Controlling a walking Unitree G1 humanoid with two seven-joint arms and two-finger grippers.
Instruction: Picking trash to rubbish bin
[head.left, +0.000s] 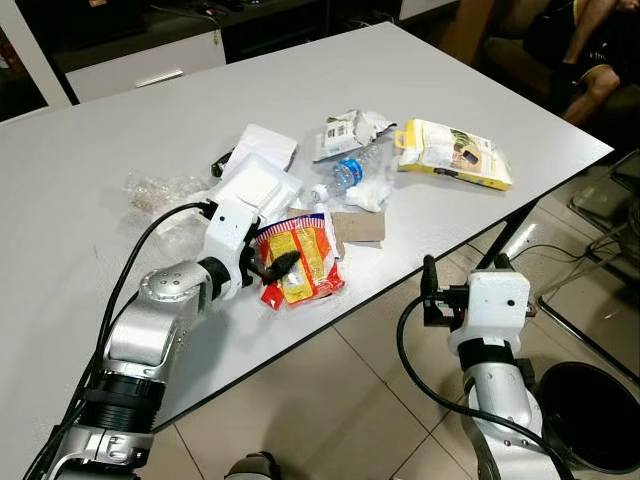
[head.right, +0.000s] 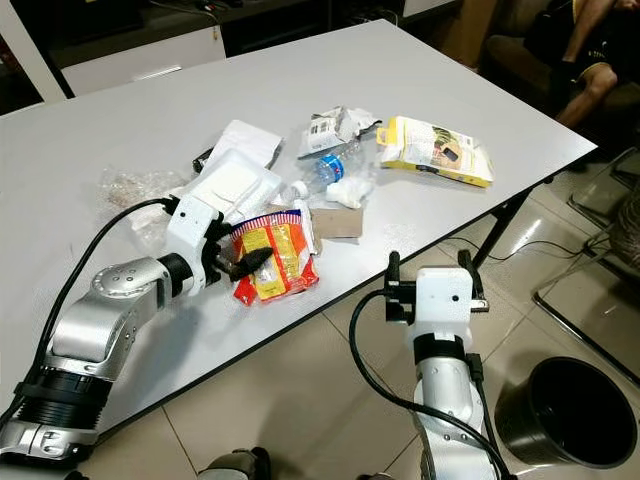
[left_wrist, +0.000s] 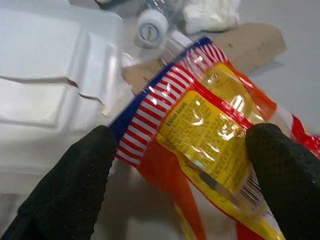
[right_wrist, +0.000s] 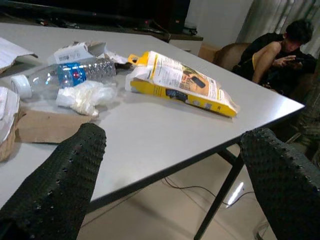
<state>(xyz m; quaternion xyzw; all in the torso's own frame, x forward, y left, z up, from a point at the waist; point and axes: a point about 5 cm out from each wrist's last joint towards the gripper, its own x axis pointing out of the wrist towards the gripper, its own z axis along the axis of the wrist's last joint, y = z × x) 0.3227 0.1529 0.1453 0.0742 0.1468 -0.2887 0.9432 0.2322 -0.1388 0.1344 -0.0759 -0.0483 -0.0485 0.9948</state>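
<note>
Left pincer (left_wrist: 180, 165) open around snack packet (head.left: 298, 260); black bin (head.right: 563, 412) on floor.

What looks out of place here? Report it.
Litter is strewn across the white table: a snack wrapper between the open left gripper fingers, a plastic bottle on its side, and a yellow bag lying flat near the edge.

snack wrapper (head.left: 300, 262): red-yellow, crumpled | table edge; black bin (head.right: 565, 412): floor
</note>
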